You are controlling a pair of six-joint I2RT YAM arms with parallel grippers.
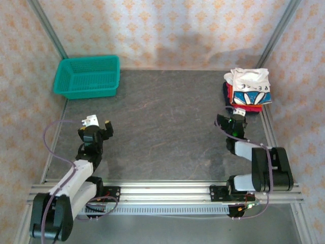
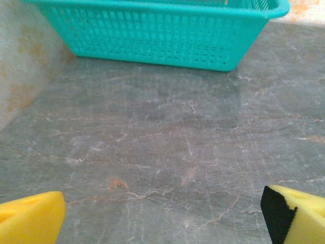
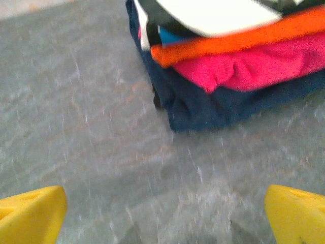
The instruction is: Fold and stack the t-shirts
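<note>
One teal mesh basket (image 1: 88,76) sits in the tabletop's (image 1: 167,137) far-left corner, and by the left edge the left arm (image 1: 91,140) holds its jaws spread wide, gripping nothing. Near the far-right corner lies the stack of folded t-shirts (image 1: 248,91): navy shirt (image 3: 213,107) lowest, then pink shirt (image 3: 254,68), orange shirt (image 3: 228,43) and white shirt (image 3: 213,15) on top. The right arm (image 1: 238,137) faces it from just on the near side, jaws spread, empty and apart from it.

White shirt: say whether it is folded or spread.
Folded: white shirt sits compact atop the orange shirt, pink shirt and dark shirt.
</note>
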